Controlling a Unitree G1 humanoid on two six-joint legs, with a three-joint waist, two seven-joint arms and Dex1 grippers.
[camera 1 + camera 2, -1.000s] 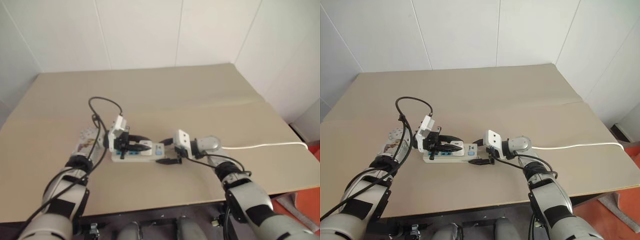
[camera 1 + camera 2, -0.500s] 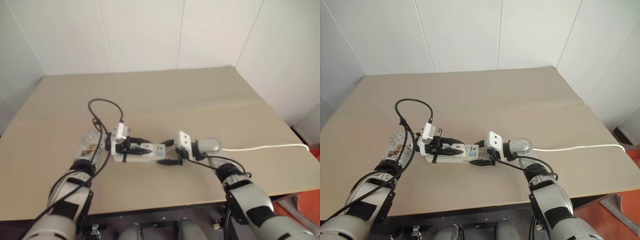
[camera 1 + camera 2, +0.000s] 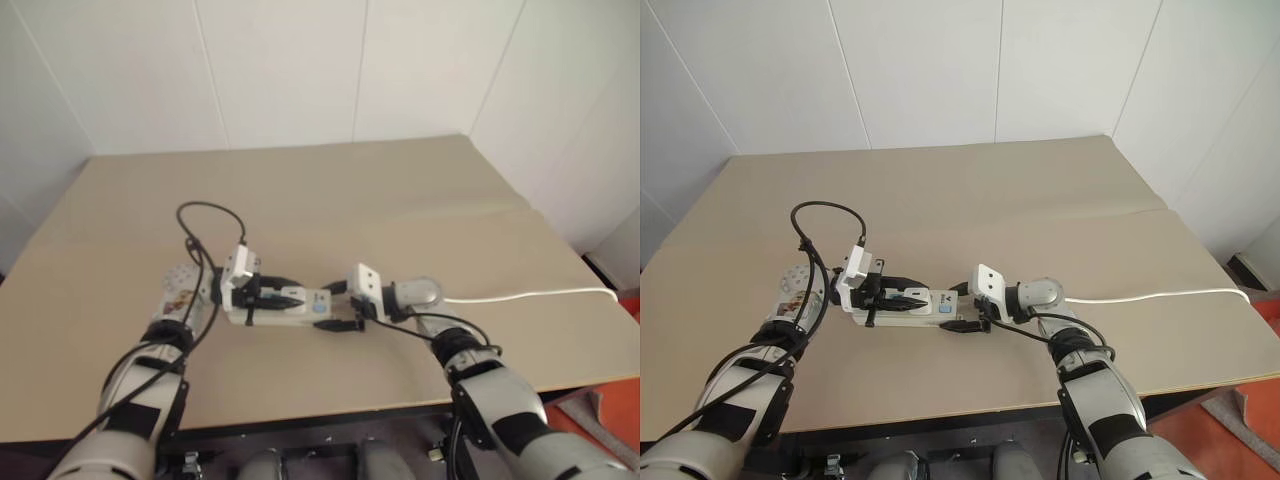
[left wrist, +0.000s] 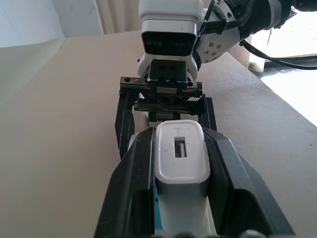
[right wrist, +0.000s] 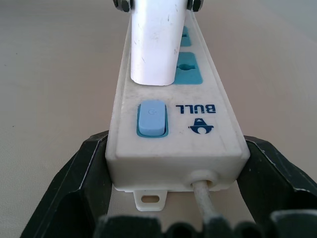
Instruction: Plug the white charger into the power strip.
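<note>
Nearest to you, your right hand [image 5: 173,198] sits at the switch end of the power strip [image 5: 176,129]. Its two black fingers [image 5: 81,183] are spread, one on each long side of the strip and right up against it. The thin white cord [image 3: 530,293] comes out of that end between the fingers and runs away to your right across the tan surface [image 3: 400,200]. Just past the fingers you see the blue switch [image 5: 151,118] on top of the strip, and past that a blue socket face [image 5: 188,74].

The power strip lies flat on the surface between your two arms. Your left hand [image 4: 181,168] comes in from the other end, pointing toward the right hand. Its black fingers [image 4: 136,183] are pressed onto the white charger [image 4: 181,161], one on each side, so it is pinching the charger. The charger stands over the strip, right beside the blue switch. You cannot tell if its pins are all the way in.

Farther off, a black cable [image 3: 205,215] loops up from your left wrist. Behind the surface stands a white wall [image 3: 300,70].
</note>
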